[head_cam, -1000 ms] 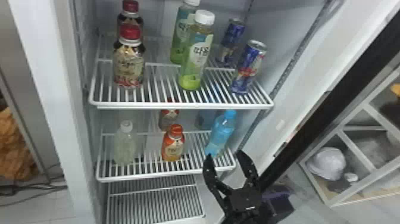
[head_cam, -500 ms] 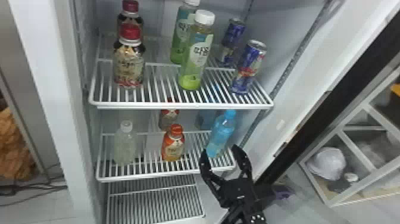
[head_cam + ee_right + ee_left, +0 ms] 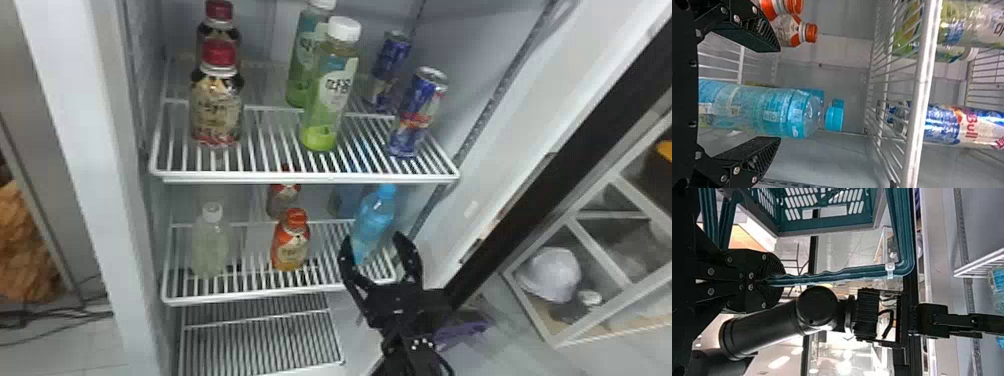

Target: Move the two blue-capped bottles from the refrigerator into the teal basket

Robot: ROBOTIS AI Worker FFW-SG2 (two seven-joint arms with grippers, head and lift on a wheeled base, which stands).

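Note:
In the head view, my right gripper is at the front right of the middle shelf, its fingers on either side of the front blue-capped bottle, which stands upright. Seen from the right wrist, the open right gripper has that blue bottle between its fingers, with gaps on both sides. The second blue-capped bottle is behind it, mostly hidden, and appears dimly in the head view as a blue shape. In the left wrist view, my left gripper is shut on a handle of the teal basket.
An orange-capped bottle and a white-capped bottle share the middle shelf. Above, the upper shelf's front bar bears bottles and cans, including a can. The refrigerator's side wall is close to the right of the blue bottle.
The right gripper has moved inward from in front of the shelf's front right corner, bringing its open fingers around the front blue bottle. The bottles stay where they were.

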